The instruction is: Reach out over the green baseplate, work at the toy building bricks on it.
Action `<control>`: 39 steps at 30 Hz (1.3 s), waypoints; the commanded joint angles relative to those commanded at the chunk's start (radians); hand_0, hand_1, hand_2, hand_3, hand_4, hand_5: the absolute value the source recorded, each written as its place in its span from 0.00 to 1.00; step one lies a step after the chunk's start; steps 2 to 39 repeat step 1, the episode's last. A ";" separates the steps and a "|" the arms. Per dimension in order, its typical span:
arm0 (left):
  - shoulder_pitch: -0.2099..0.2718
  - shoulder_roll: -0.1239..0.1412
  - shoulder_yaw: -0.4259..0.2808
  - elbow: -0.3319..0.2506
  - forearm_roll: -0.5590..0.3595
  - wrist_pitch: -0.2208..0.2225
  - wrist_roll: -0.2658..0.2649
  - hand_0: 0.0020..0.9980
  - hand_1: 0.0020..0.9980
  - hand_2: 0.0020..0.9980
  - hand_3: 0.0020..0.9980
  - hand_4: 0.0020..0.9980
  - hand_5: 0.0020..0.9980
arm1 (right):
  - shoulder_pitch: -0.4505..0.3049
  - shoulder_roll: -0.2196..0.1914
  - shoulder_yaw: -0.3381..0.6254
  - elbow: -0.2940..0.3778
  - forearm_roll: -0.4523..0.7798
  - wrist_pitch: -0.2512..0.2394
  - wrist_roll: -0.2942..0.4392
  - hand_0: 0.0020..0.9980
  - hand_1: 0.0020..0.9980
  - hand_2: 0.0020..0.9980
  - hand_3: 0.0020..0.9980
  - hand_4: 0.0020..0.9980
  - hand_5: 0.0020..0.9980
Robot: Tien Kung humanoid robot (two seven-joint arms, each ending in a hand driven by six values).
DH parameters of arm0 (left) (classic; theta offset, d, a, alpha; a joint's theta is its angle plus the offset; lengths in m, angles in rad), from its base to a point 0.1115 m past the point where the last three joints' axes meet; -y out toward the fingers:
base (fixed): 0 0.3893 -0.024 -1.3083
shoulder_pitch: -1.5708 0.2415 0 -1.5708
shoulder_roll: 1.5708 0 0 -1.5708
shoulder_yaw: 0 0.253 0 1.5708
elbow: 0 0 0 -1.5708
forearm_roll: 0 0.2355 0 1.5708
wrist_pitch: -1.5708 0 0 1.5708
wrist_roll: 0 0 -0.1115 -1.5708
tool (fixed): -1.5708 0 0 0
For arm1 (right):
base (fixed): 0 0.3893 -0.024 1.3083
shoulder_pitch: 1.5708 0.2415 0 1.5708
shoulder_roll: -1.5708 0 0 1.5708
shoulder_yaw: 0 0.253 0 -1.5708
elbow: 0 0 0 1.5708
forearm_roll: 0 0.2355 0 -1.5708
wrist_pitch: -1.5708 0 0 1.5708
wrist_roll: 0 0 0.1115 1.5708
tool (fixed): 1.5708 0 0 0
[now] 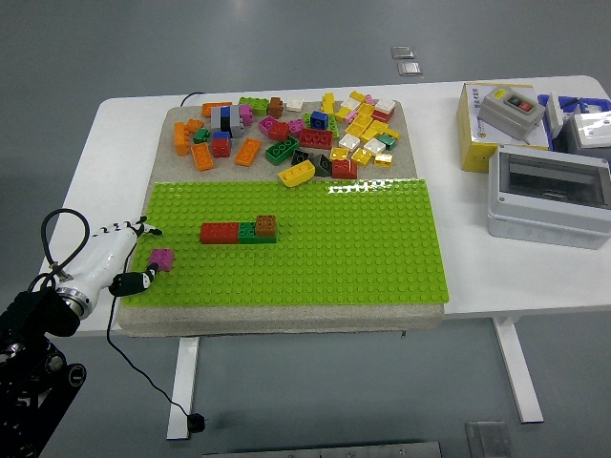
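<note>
Mostly glossy plastic on a matt tabletop.

From my seat, the green baseplate [315,243] in the middle of the frame looks like studded plastic, shiny along its top edge where light glares. The loose bricks [286,134] above it are smooth, glossy plastic, some yellow ones see-through. Both sit on a rough, grainy beige mat [172,320]. The table [449,134] looks smooth and matt white. At lower left, my left hand [119,262] has a glossy white shell. At right, the grey box [549,196] is dull plastic.
</note>
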 joint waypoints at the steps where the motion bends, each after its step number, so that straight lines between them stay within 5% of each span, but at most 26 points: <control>1: 0.000 0.000 -0.001 0.000 0.000 0.000 0.000 1.00 0.96 1.00 0.78 0.60 0.13 | 0.000 0.000 0.000 0.000 0.000 0.000 0.000 0.70 0.61 0.58 0.69 0.37 0.89; 39: 0.000 0.000 -0.001 0.000 0.000 0.000 0.000 1.00 0.96 1.00 0.78 0.60 0.13 | 0.000 0.000 0.000 0.000 0.000 0.000 0.000 0.70 0.61 0.58 0.69 0.37 0.89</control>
